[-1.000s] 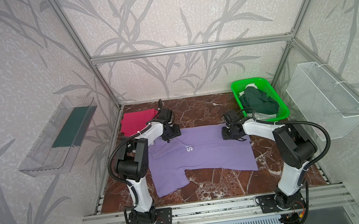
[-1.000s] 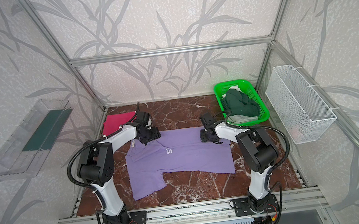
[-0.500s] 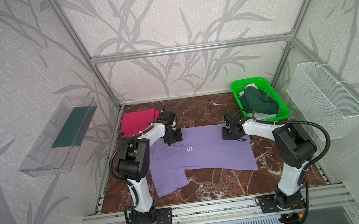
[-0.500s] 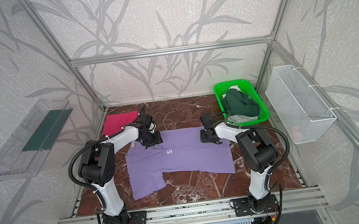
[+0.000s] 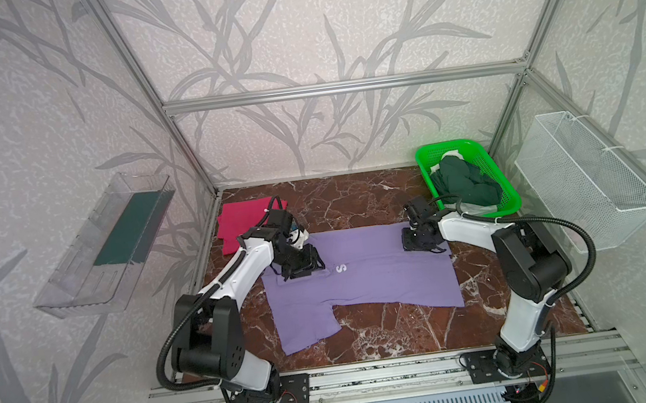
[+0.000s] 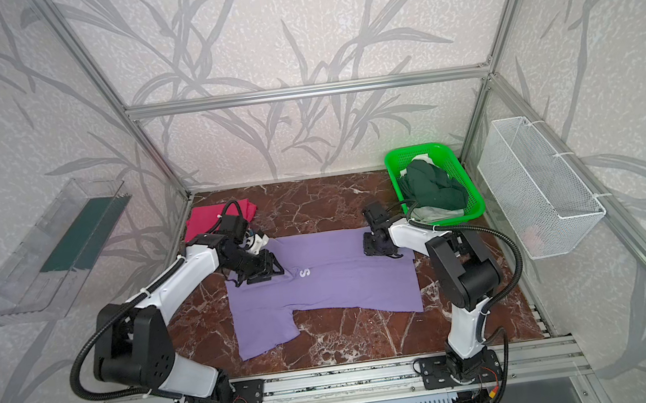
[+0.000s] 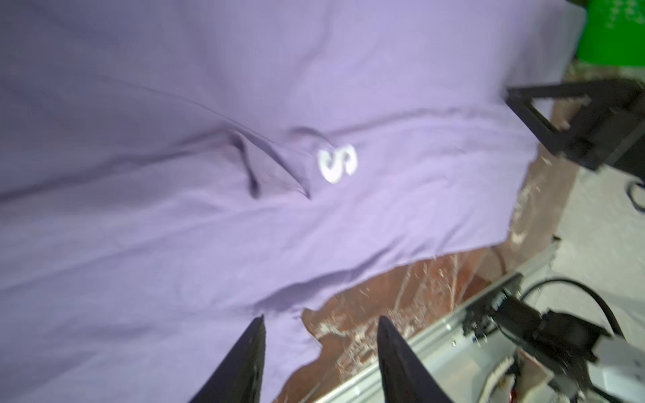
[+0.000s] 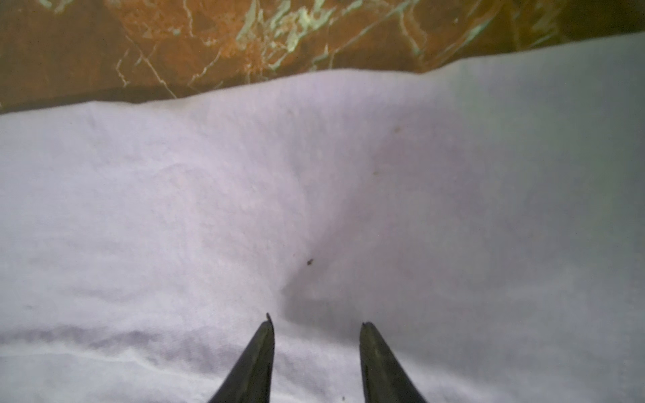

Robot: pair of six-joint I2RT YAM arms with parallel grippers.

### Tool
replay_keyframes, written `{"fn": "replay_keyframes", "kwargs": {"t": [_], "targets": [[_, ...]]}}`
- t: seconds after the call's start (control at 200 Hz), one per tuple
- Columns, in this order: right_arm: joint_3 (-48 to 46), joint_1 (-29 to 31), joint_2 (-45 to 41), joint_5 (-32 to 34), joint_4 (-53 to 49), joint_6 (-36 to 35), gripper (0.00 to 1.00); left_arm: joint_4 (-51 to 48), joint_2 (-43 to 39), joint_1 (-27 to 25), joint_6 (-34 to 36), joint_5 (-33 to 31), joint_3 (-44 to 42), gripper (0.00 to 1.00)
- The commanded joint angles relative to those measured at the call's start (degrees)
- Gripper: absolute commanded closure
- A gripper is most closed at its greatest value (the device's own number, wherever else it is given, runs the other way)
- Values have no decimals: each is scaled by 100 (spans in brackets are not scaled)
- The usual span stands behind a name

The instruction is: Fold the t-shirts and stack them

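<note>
The lavender t-shirt, spread on the marble tabletop between the arms, is judged to be mid-fold; the left gripper near its neck end and the right gripper over its far hem corner are held parted and empty, so cloth must next be pinched.
</note>
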Motion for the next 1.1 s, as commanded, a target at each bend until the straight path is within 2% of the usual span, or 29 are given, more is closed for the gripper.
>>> {"fn": "replay_keyframes", "kwargs": {"t": [0.0,0.22,0.45,0.645,0.775,0.83,0.88,0.93,1.03,1.095], "targets": [[-63,-20,-186,18,-164,-50,58,898,676,-42,-452,-666,378,48],[-163,-46,-184,-93,-57,-12,58,776,1652,-350,-338,-870,1205,48],[-120,-68,-100,-87,-84,-11,58,366,1891,-703,-244,-1117,1170,49],[-115,-117,-64,-166,-56,-19,58,-607,1164,-921,-180,-970,412,52],[-120,-142,-86,-149,-67,-28,58,-1439,159,-1206,-202,-182,-82,54],[-132,-151,-90,-133,-71,-28,58,-1489,-316,-1210,-211,342,-254,54],[-130,-160,-82,-136,-73,-36,58,-1374,-680,-1171,-280,468,-306,53],[-106,-168,-74,-140,-96,-34,58,-1183,-954,-1055,-493,163,-246,51],[-79,-169,-86,-157,-155,-28,58,-589,-1113,-616,-923,-1747,-188,48],[-92,-169,-146,-164,-179,-26,58,-33,-945,-165,-991,-2294,-226,48]]}}
